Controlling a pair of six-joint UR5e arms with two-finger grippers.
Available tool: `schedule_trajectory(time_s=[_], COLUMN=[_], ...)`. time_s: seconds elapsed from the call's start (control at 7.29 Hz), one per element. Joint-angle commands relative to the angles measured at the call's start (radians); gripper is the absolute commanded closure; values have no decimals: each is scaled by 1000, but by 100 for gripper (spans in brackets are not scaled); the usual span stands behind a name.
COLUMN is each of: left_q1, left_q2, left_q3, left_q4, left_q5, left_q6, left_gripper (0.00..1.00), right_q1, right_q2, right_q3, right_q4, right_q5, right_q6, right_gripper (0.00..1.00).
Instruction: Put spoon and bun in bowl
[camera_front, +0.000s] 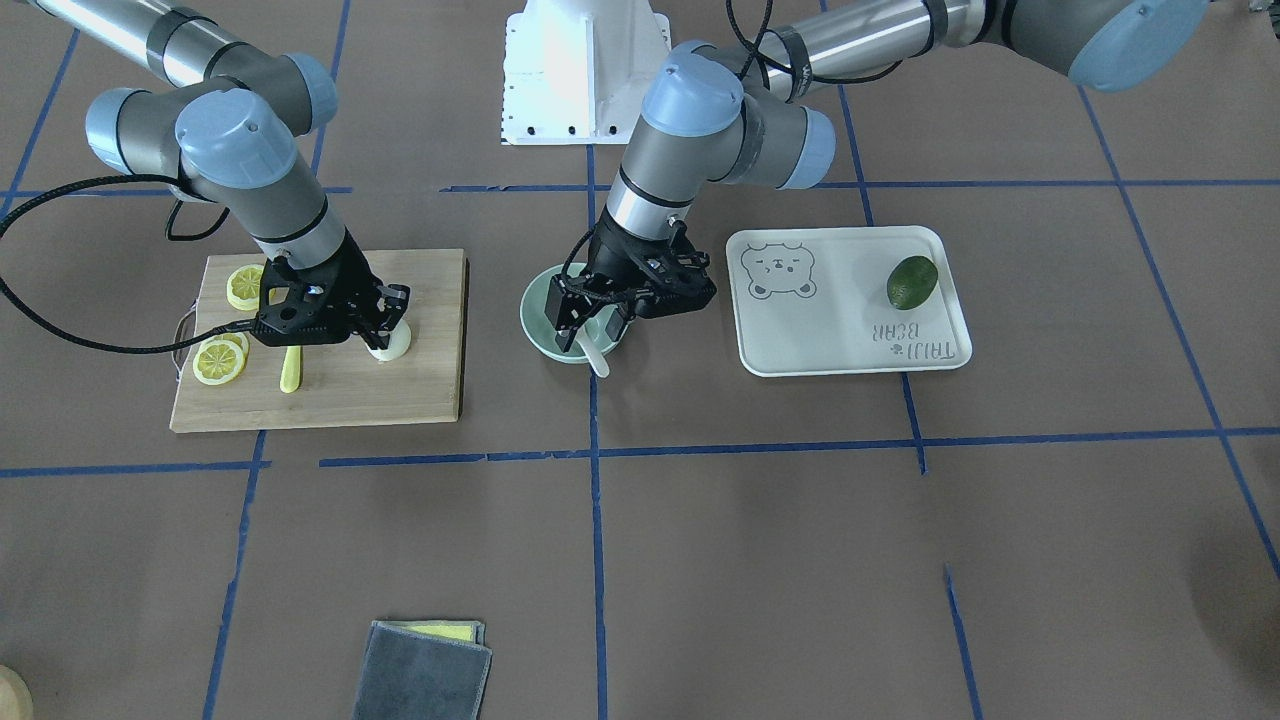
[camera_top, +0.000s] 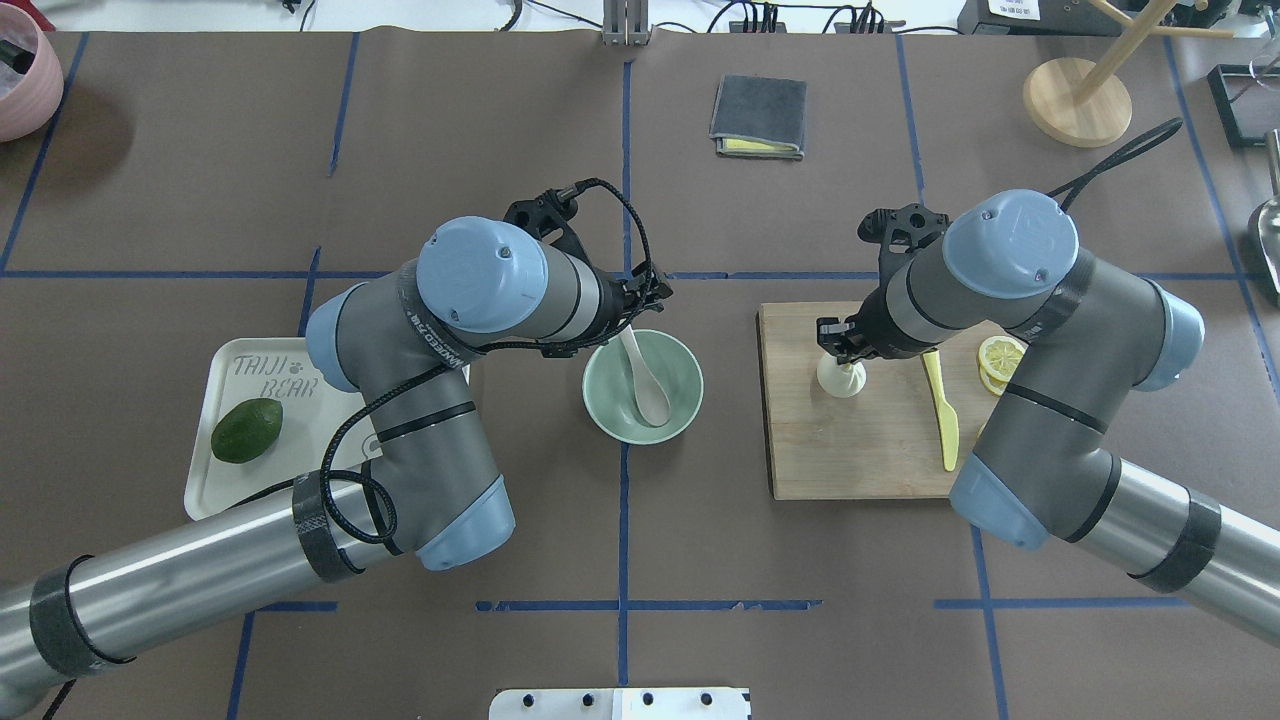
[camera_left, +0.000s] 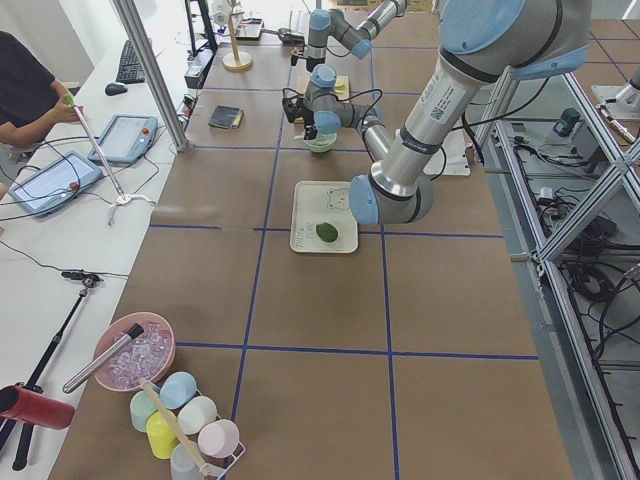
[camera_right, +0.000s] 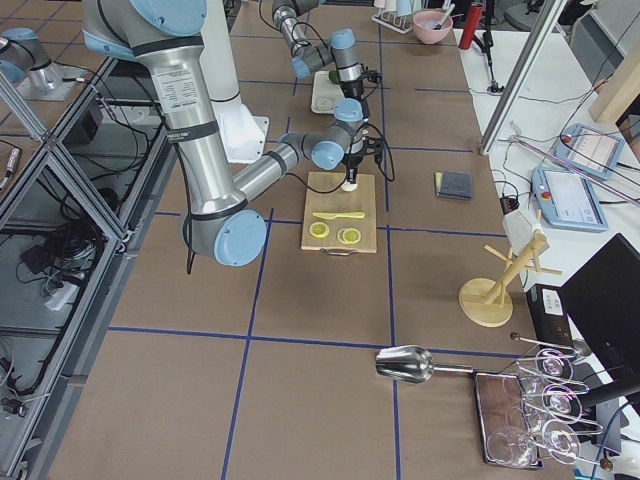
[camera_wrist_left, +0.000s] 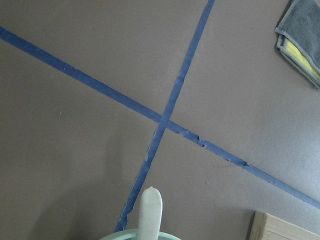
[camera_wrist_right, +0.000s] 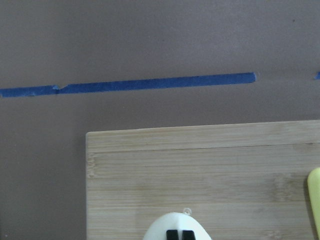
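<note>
The left claw (camera_front: 590, 322) hung over the bowl (camera_top: 600, 405) on the desk (camera_top: 700, 520), its fingers spread wide and gripping nothing. The spoon (camera_top: 652, 388) lay inside the bowl directly beneath that claw, with the scoop low on the robot's side and the handle tip leaning over the far rim. The right claw (camera_wrist_right: 180, 235) was pinched narrow on the pointed top of the bun (camera_top: 842, 380), which sat just under it on the wooden board (camera_top: 860, 450). A yellow knife (camera_top: 940, 410) lay on the board beside that claw
</note>
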Motion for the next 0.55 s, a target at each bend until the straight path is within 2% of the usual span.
schedule_trajectory(time_s=[0.0, 0.14, 0.41], left_q1=[-13, -33, -110], left_q2=[30, 88, 173], left_q3=[-41, -114, -236], left_q4=[10, 26, 148], left_q5=[-8, -20, -107], left_q6=[6, 52, 228], left_gripper=[0, 0, 0], right_q1=[64, 77, 64], right_q2=[22, 51, 128], right_q3=[22, 22, 10], right_q4=[-5, -3, -5], right_q5=[73, 93, 90], right_q6=[0, 1, 7], right_gripper=[100, 100, 100])
